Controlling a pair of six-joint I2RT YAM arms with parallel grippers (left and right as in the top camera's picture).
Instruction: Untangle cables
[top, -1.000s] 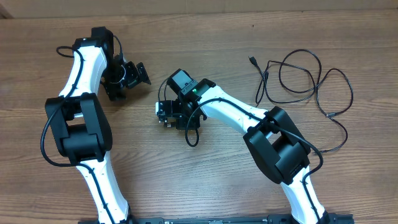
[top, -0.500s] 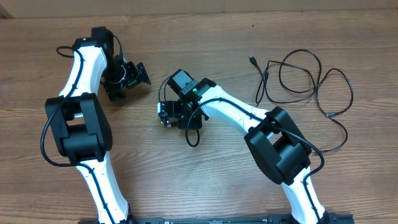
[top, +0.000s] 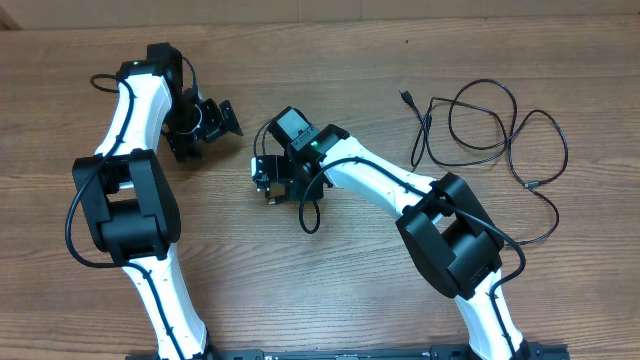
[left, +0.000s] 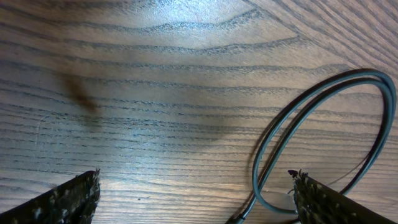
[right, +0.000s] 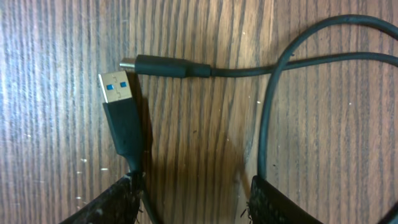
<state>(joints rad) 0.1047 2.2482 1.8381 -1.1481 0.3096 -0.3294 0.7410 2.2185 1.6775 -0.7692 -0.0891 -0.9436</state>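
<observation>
Several thin black cables lie in loose loops at the right of the table, with one plug (top: 405, 97) at the top and another connector (top: 533, 184) lower down. My right gripper (top: 264, 183) is open, low over the table's middle. In the right wrist view its jaws (right: 196, 199) straddle bare wood. A USB plug with a blue insert (right: 116, 87) lies by the left finger. A small round-tipped plug (right: 160, 65) lies above it, and its cord curves past the right finger. My left gripper (top: 225, 120) is open and empty. A dark cord loop (left: 323, 106) lies near its right finger.
The wooden table (top: 330, 290) fills the view. A black cord loop (top: 310, 222) hangs just below my right wrist. The arms' own thick black cables run along their white links.
My right gripper has shifted slightly up over the plugs. The left arm and the cables at the right have not moved.
</observation>
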